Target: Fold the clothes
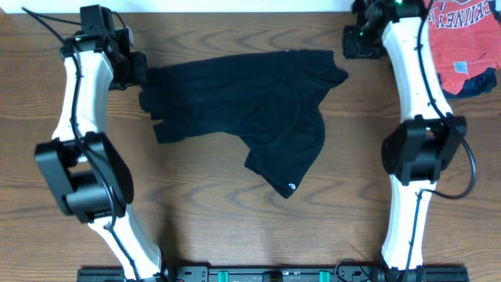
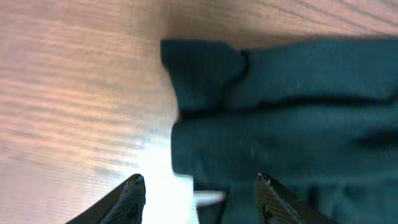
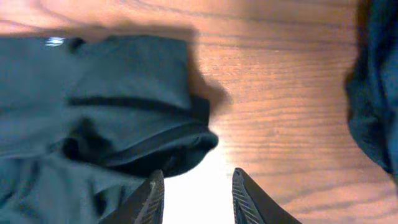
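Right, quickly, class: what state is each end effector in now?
Left end effector: open, holding nothing, over the edge of the shirt.
Right end effector: open, holding nothing.

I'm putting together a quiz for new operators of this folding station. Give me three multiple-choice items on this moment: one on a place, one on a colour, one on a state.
1. Where does the red fabric shirt with white lettering lie?
A) at the far right corner of the wooden table
B) under the left arm
C) at mid-table

2. What colour is the large soft-fabric garment lying mid-table?
A) white
B) black
C) red

3. How do the right arm's fingers stand?
A) shut on the red shirt
B) shut on the large garment
C) apart, with bare wood between them

Answers:
1 A: the overhead view shows it beside the right arm's far end.
2 B: it looks black in every view.
3 C: the right wrist view shows a gap with only wood in it.
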